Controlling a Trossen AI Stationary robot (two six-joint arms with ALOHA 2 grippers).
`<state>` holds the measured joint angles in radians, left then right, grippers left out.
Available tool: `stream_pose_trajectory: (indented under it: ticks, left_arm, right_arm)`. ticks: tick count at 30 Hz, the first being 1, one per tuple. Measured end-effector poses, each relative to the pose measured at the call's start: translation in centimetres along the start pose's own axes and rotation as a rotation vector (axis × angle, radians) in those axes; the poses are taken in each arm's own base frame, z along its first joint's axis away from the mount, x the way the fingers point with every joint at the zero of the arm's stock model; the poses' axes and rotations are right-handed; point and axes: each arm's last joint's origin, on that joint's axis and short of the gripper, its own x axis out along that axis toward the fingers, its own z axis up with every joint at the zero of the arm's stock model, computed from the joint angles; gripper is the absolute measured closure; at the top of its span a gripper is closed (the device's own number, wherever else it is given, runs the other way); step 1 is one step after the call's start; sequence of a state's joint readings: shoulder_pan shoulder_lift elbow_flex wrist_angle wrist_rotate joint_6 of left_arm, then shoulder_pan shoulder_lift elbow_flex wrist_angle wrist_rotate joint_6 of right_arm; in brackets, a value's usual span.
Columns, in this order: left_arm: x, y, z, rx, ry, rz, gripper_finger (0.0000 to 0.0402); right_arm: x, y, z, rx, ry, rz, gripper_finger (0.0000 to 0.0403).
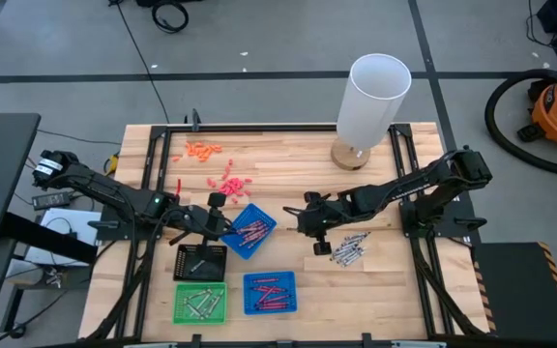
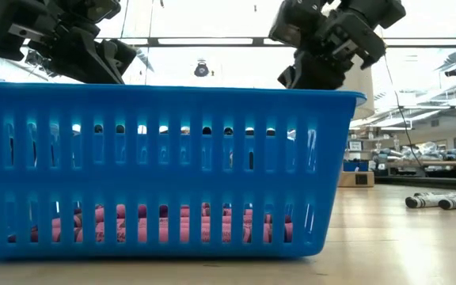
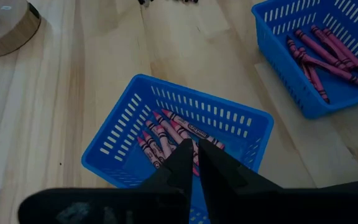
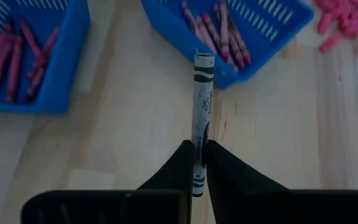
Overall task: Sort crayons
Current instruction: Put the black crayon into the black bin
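High view, left to right. Lower left of the frame: a green tray (image 1: 201,303) holds grey crayons, blurred into a pale tangle; above it a black tray (image 1: 201,263) shows a single grey crayon. Centre left: the left gripper (image 1: 222,224) hangs over the tilted blue tray (image 1: 250,230) of red crayons (image 1: 251,232), its fingers together on nothing; the left wrist view confirms this, which the overhead frame cannot. A second blue tray (image 1: 270,293) at lower centre also holds red crayons. Pink and orange bits (image 1: 222,181) lie scattered at upper centre. Right of centre: the right gripper (image 1: 313,228) is clamped on a grey crayon (image 4: 201,118), hidden overhead and plain only in the right wrist view. Loose grey crayons (image 1: 350,248) lie on the table (image 1: 288,169) just right of it. The low view is almost filled by a blue tray wall (image 2: 165,170), cutting off most of the table.
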<state>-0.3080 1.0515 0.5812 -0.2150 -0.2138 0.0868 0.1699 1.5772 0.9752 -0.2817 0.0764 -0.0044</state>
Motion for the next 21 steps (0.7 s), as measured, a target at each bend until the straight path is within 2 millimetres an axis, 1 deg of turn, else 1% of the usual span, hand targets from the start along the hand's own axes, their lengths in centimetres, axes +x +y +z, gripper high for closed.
stream_pose_trajectory:
  ticks: [9,13,16,21]
  left_arm:
    - [0.0,0.0,0.0,-0.041,0.000,0.004,0.0365]
    - [0.0,0.3,0.0,-0.095,0.003,0.067,0.0358]
    - [0.0,0.3,0.0,-0.105,-0.002,0.073,0.0335]
    - [0.0,0.3,0.3,-0.123,-0.031,0.073,0.0280]
  right_arm:
    - [-0.2,0.0,1.8,-0.003,-0.184,-0.002,0.0364]
    - [-0.4,0.0,2.7,-0.016,-0.280,-0.006,0.0364]
    - [-0.6,0.0,3.4,-0.039,-0.360,-0.013,0.0364]
    - [-1.0,-0.1,4.5,-0.091,-0.488,-0.033,0.0364]
